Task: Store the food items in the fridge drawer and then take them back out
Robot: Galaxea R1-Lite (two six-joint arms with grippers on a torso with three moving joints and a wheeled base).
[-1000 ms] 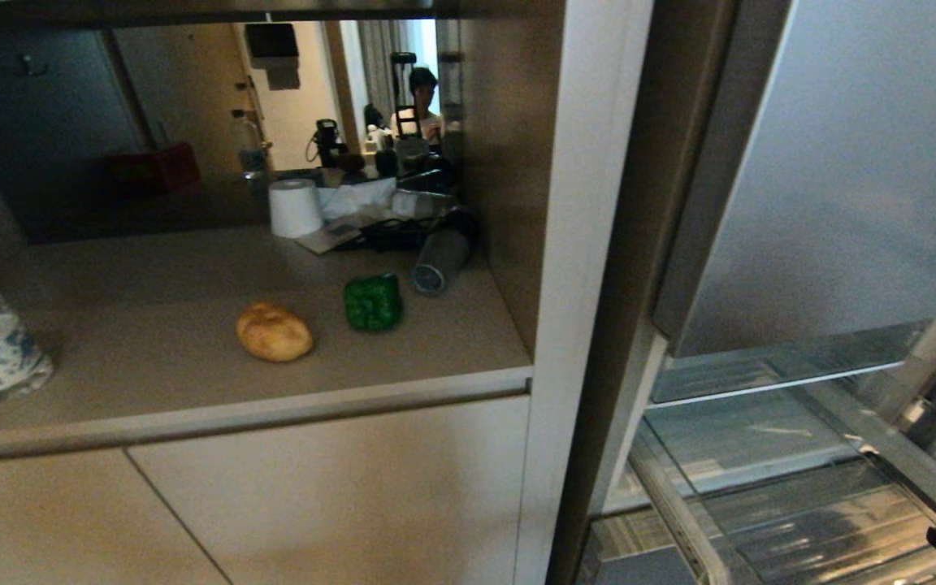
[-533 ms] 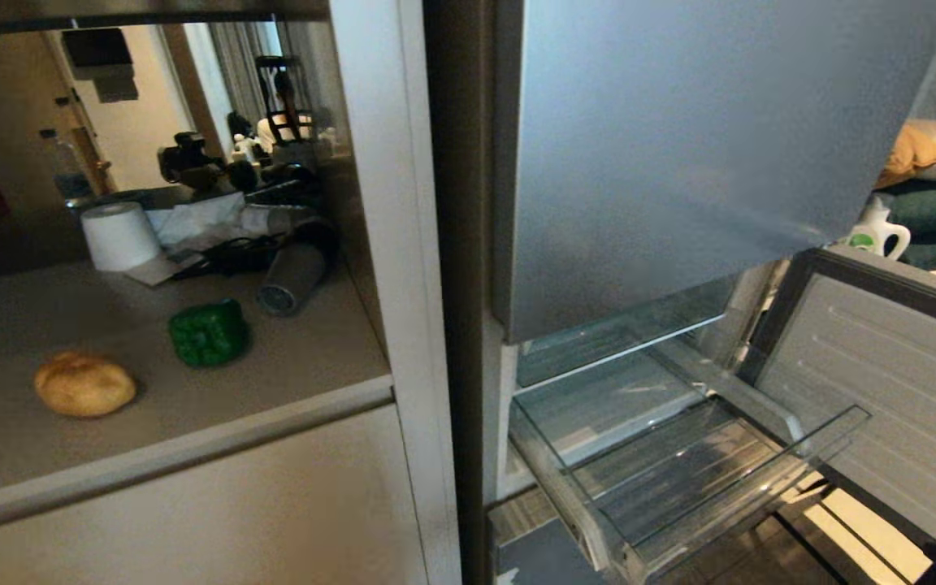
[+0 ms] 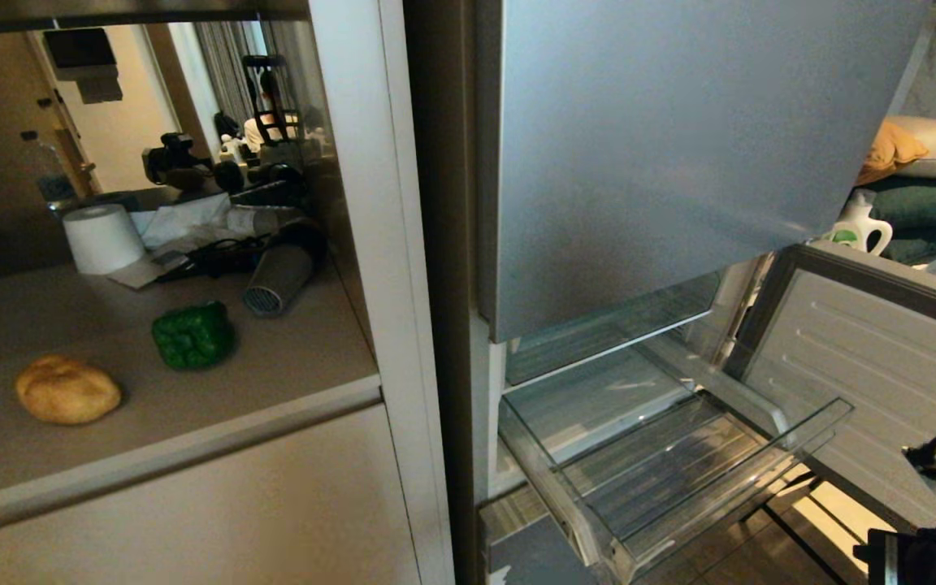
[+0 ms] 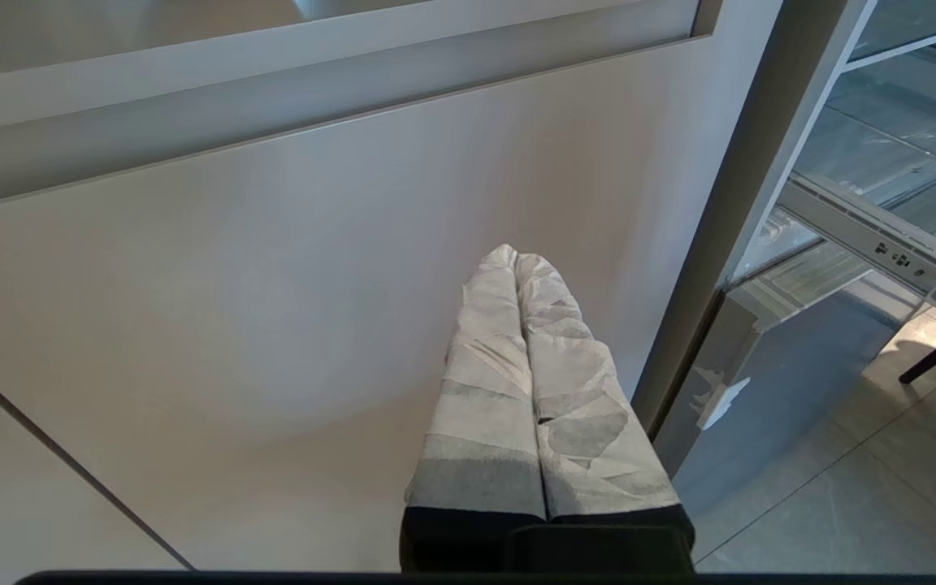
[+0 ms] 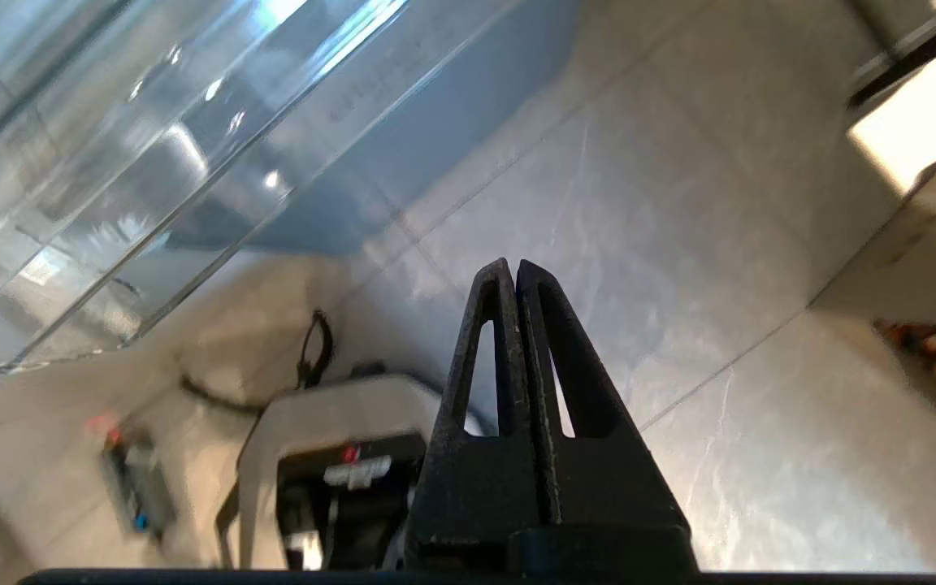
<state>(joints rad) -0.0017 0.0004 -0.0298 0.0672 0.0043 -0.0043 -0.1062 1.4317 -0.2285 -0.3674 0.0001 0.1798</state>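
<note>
Sitting on the beige counter [image 3: 289, 349] at about nine o'clock in the head view: the tan potato [image 3: 67, 390], with the green bell pepper [image 3: 192, 335] just beside it toward one o'clock, the two apart and neither touched by any gripper. Behind the pepper, toward twelve o'clock: a grey cylinder [image 3: 277, 278] lying on its side, a white paper roll [image 3: 102, 238] and a tangle of dark cables and crumpled paper. Below the counter edge: pale cabinet doors [image 3: 192, 504].

Standing right of the counter: the silver-grey fridge [image 3: 663, 146], lower door swung wide. Pulled out at about five o'clock: the clear fridge drawer [image 3: 809, 435], ridged floor bare of food, front lip toward the lower right. Beyond the fridge at two o'clock: cushions and a white jug.

Showing only as dark arm parts at the four o'clock corner of the head view: the right arm. Seen from the right wrist camera: right gripper [image 5: 514, 268] with black jaws pressed together, holding nothing, above tiled floor, the drawer's clear wall toward ten o'clock. Seen from the left wrist camera: left gripper [image 4: 514, 256], wrapped fingers closed and empty, facing a cabinet door beside the fridge frame.
</note>
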